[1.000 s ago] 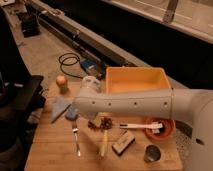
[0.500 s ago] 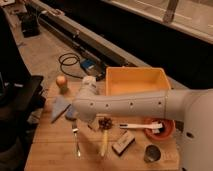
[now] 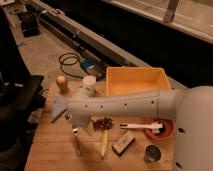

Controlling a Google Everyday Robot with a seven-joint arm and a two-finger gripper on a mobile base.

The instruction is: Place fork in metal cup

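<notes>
1. The counter (image 3: 50,156) was of warm brown wooden planks, better lit than the dim room around it.
2. Beyond its far-left corner lay grey floor (image 3: 45,50), with a coiled black cable (image 3: 70,60) on it.
3. A long dark rail (image 3: 100,36) ran diagonally behind the far edge.
4. Dark furniture (image 3: 22,100) stood just off the left edge.
5. The gripper (image 3: 77,122) hung over the counter's left part, near that edge.
</notes>
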